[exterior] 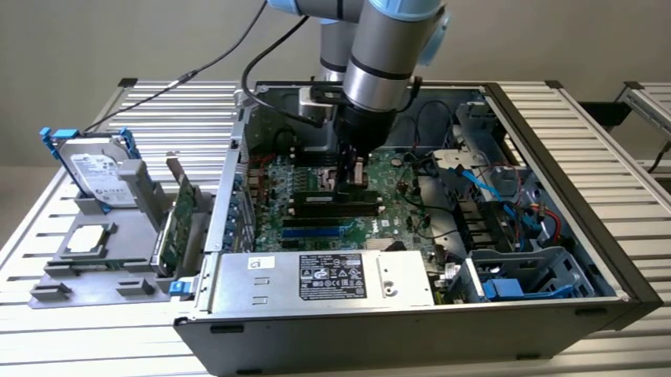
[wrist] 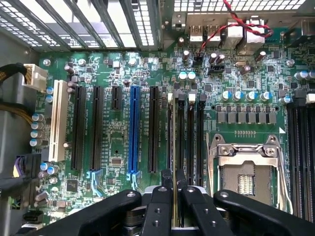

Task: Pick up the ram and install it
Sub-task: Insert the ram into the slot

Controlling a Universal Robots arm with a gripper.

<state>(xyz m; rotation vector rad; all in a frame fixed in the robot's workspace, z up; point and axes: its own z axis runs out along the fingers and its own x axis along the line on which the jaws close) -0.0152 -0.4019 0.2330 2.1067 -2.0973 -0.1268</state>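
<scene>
**Ram in the gripper, edge-on over the memory slots**

Your gripper (wrist: 174, 184) is clenched on the ram (wrist: 175, 216). In the wrist view the stick stands on edge between the two inner fingers (wrist: 158, 206), so you see it as one thin line.

The arm reaches straight down into the open computer case (exterior: 587, 259), and the gripper (exterior: 354, 179) hangs low over the motherboard (wrist: 113, 142).

What matters here is alignment. The ram's long axis runs parallel to the black memory slots (wrist: 192, 132). It sits in line with the slot at the edge of that bank, on the side nearer the blue expansion slot (wrist: 133, 130) and away from the processor socket (wrist: 244, 172). The slot lies directly beneath the stick, not off to one side.

You cannot tell from these views whether the lower edge touches the slot or hangs just above it.
</scene>
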